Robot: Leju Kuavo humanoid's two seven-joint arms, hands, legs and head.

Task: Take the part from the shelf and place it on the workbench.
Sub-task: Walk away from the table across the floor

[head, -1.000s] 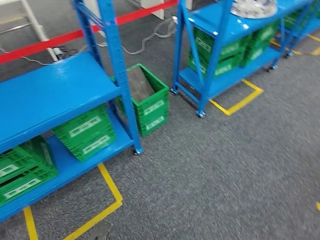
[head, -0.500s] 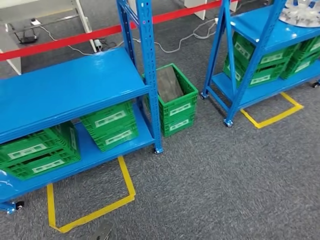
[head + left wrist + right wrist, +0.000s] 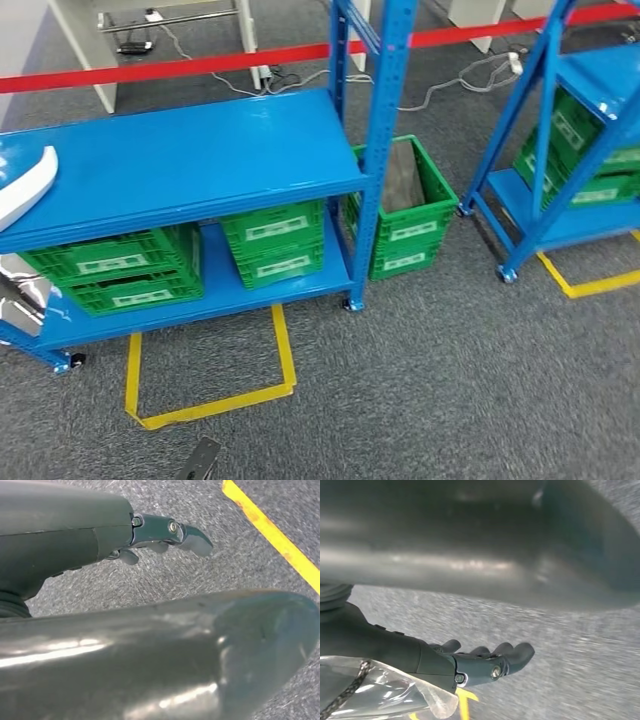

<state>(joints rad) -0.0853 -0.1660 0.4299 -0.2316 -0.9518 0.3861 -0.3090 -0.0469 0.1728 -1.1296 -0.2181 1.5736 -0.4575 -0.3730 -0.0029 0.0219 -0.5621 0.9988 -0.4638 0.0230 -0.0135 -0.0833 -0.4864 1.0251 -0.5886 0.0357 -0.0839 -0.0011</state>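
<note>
A white curved part [image 3: 26, 185] lies on the top board of the blue shelf [image 3: 196, 160], at the far left edge of the head view and partly cut off. My left hand [image 3: 154, 530] hangs over grey carpet with its fingers stretched out and nothing in them. In the right wrist view my right hand [image 3: 486, 662] hangs the same way, fingers straight and holding nothing. Both hands are far from the shelf board.
Green crates [image 3: 275, 245] fill the shelf's lower board, and another green crate [image 3: 407, 215] stands on the floor beside the post. A second blue shelf [image 3: 573, 150] stands to the right. Yellow floor tape [image 3: 219, 400] marks the bay. A red barrier tape [image 3: 189, 66] and pale table legs [image 3: 83, 55] lie behind.
The camera has swung left, so the whole scene has slid right in the picture. The white part has come into view at the left edge, and the right-hand shelf is now mostly out of frame.
</note>
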